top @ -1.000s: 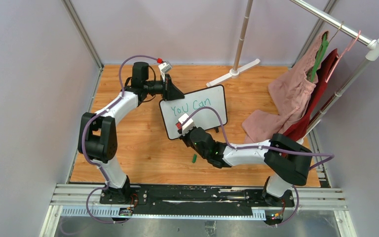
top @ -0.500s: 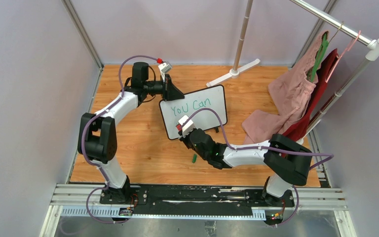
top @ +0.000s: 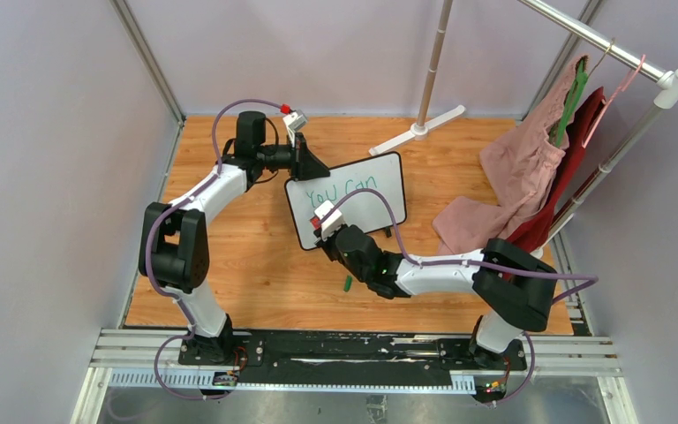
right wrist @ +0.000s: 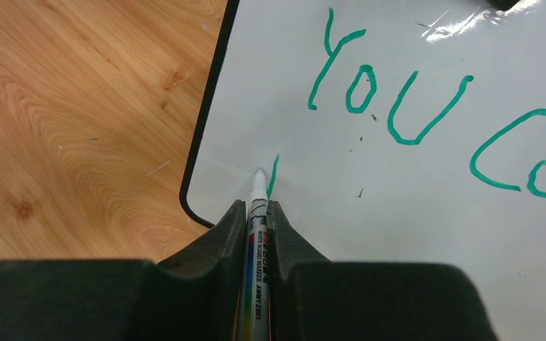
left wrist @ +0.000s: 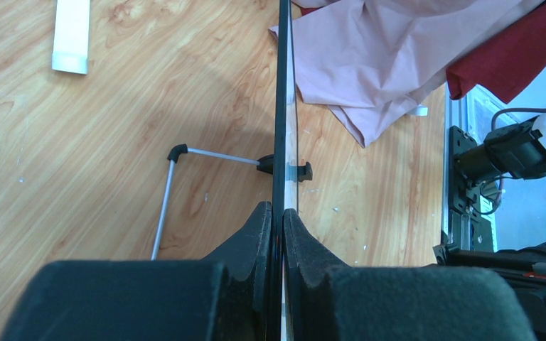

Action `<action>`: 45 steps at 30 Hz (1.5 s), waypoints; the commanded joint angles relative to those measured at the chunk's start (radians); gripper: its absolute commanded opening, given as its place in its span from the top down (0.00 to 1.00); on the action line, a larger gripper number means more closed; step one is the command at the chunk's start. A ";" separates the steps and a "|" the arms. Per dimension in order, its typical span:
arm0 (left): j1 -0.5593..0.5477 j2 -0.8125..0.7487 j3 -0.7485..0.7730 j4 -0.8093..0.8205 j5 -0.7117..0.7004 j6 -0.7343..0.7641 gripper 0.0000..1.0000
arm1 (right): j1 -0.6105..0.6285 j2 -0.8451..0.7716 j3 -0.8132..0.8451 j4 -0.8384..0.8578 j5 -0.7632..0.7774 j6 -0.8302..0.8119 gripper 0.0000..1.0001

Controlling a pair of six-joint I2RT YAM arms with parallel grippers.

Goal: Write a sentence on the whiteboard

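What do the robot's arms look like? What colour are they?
Both arms have smooth white tubes between chunky black joints. The left arm and right arm each carry a looping purple cable and a small white box with a red tip near the wrist. The fingers are matte black wedges narrowing to the tips.

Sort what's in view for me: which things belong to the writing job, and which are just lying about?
In the job: whiteboard, green writing "You Can", marker in the right gripper, left gripper clamping the board's edge.
Lying about: green cap, pink garment, red garment, clothes rail, white stand.
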 commanded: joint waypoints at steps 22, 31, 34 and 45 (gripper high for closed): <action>-0.008 -0.026 -0.016 -0.015 -0.012 0.000 1.00 | 0.026 0.024 -0.009 -0.047 -0.031 0.029 1.00; -0.009 -0.029 -0.020 -0.015 -0.014 0.000 1.00 | 0.000 -0.008 -0.032 -0.071 0.008 0.027 1.00; -0.009 -0.028 -0.020 -0.014 -0.015 -0.001 1.00 | -0.011 -0.017 -0.028 -0.071 0.012 0.022 1.00; -0.011 -0.029 -0.022 -0.015 -0.015 0.000 1.00 | -0.044 -0.026 0.017 -0.079 0.007 -0.006 1.00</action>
